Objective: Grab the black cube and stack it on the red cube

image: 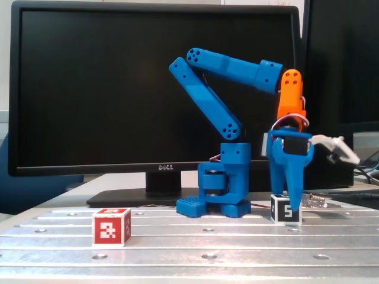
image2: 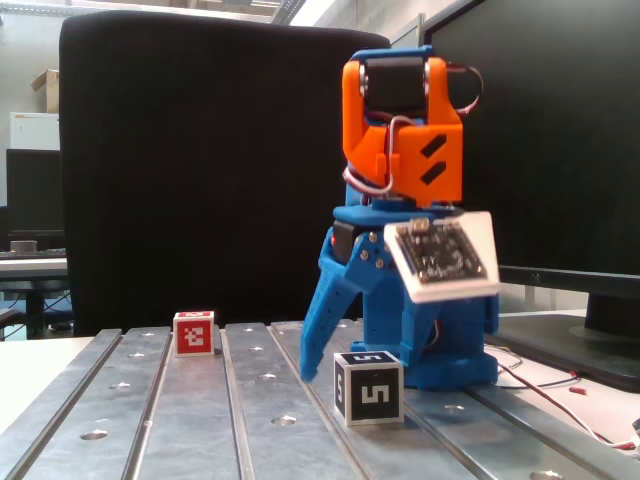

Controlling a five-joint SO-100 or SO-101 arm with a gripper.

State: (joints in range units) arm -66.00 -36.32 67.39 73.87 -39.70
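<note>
The black cube (image: 286, 209) with a white 5 sits on the slotted metal table (image: 201, 242), right of the arm's base; a fixed view shows this black cube (image2: 368, 388) near the front. The red cube (image: 111, 226) stands far to the left, and in the other fixed view the red cube (image2: 193, 333) is further back. My blue gripper (image: 289, 201) points straight down, open, with its fingertips at the black cube's top. One finger (image2: 316, 330) slants down left of the cube, and the other side of the gripper (image2: 355, 362) is partly hidden behind the cube.
The arm's blue base (image: 222, 192) stands behind the cubes. A large black monitor (image: 154, 89) fills the background. Cables and small metal parts (image: 320, 201) lie at the table's right edge. A white circuit board (image2: 440, 255) hangs off the wrist.
</note>
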